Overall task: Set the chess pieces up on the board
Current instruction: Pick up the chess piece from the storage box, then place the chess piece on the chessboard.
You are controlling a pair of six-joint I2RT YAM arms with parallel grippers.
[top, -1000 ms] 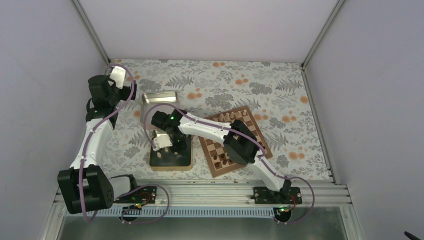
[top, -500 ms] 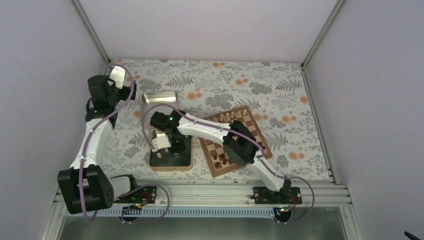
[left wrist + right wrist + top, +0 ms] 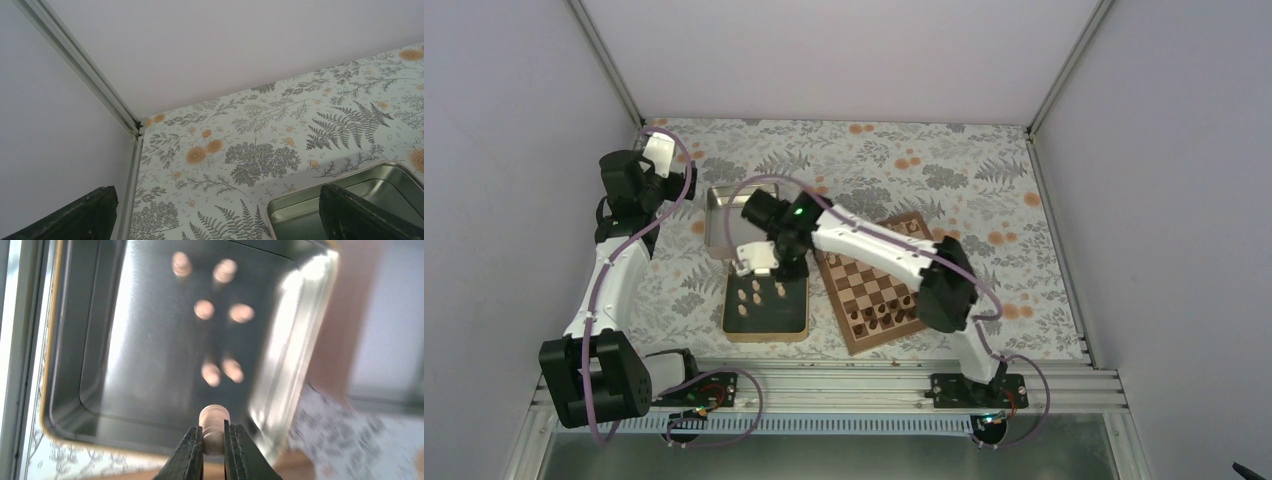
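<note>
My right gripper (image 3: 214, 447) is shut on a pale beige chess piece (image 3: 214, 426) and holds it above the near tin (image 3: 90, 390). In the top view the right gripper (image 3: 776, 266) hangs over that gold-rimmed tin (image 3: 766, 333), where several more pale chess pieces (image 3: 757, 294) stand. They show blurred in the right wrist view (image 3: 216, 371). The chessboard (image 3: 882, 283) lies to the right with dark pieces (image 3: 879, 314) on its near rows. My left gripper (image 3: 667, 190) is open and empty at the far left; its fingers (image 3: 360, 215) frame bare table.
A second, empty metal tin (image 3: 724, 215) lies behind the near tin; its corner shows in the left wrist view (image 3: 350, 200). Enclosure walls and aluminium posts (image 3: 85, 70) surround the floral table cover.
My right gripper has risen out of the near tin with a pale chess piece and moved back and slightly right. The left arm has not moved.
</note>
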